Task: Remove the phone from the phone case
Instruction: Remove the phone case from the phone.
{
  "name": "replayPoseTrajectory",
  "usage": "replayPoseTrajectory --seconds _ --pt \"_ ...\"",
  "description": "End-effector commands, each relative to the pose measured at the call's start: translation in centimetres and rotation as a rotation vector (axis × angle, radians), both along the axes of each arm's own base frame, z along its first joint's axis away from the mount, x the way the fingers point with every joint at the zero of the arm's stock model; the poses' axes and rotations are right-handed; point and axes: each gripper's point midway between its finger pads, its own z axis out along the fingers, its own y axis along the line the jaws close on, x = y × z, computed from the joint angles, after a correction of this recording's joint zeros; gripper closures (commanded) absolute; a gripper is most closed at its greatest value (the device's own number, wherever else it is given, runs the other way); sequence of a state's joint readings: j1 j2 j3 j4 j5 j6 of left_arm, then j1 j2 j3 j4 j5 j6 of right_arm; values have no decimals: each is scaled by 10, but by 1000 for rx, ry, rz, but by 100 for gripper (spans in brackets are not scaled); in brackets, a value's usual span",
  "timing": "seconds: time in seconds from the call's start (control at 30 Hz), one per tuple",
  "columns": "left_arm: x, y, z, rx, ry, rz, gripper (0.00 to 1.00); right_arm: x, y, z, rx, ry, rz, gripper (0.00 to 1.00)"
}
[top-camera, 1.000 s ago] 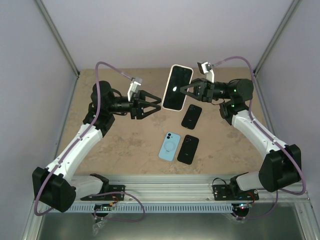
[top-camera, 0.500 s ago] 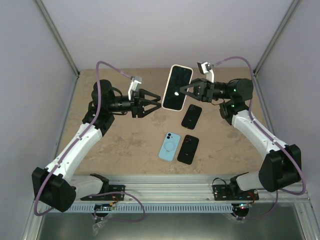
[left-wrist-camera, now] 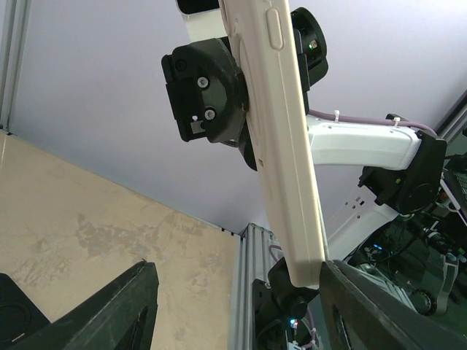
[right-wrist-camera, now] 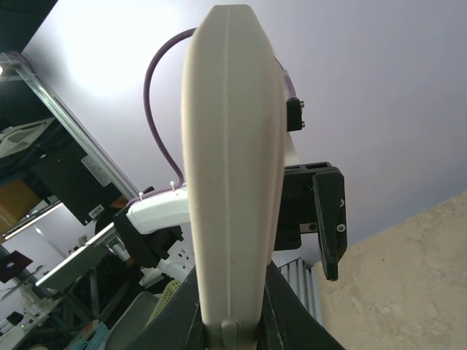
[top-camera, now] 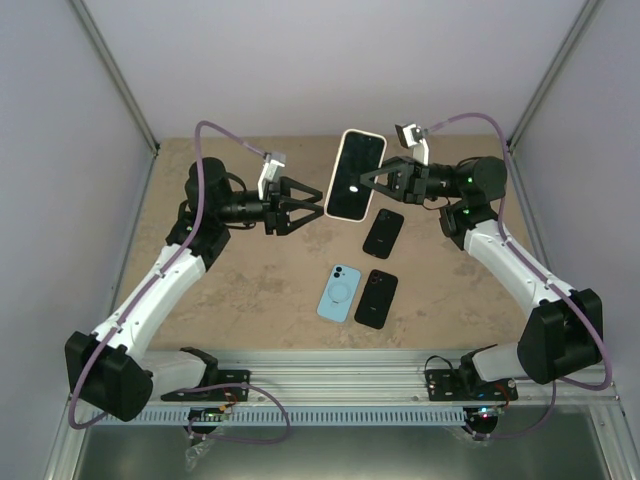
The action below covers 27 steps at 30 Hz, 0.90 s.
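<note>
Reaching inward, right hand [top-camera: 366,183] clamping cased phone [top-camera: 354,172] aloft, left hand [top-camera: 305,208] spread beside

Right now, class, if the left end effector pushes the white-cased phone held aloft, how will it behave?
The phone is probably stiff: its edge looks straight. It may pivot, since the right end effector grips only one edge. The smooth case could slip.

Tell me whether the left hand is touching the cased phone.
Cannot tell. In the left wrist view the lower corner of the cased phone sits beside one finger of the open left hand, with no clear gap or contact.
</note>
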<state>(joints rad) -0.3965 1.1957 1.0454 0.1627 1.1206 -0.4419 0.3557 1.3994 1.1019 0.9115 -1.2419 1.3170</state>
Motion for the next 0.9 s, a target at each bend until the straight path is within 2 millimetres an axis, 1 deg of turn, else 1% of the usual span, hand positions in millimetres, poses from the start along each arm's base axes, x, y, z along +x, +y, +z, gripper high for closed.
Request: replayPoseTrajectory --seconds 0.0,0.1,0.23,0.43,0.57,0.87 --pt "-3 -4 9 -9 -37 -17 37 0 -1 13 45 -53 -37 99" --pt "-4 -4 8 -8 -36 -19 36 1 0 12 44 -52 -35 99" --pt "-6 -5 8 -8 -38 -28 32 2 0 11 44 -49 -37 100" --pt "-7 -6 6 -4 -36 -31 31 3 0 11 45 -48 -39 100" --pt "-7 -6 5 -2 -36 -31 29 3 0 11 45 -46 -40 99" --pt "-8 -5 5 -1 -38 -36 26 3 0 11 44 -50 -41 99"
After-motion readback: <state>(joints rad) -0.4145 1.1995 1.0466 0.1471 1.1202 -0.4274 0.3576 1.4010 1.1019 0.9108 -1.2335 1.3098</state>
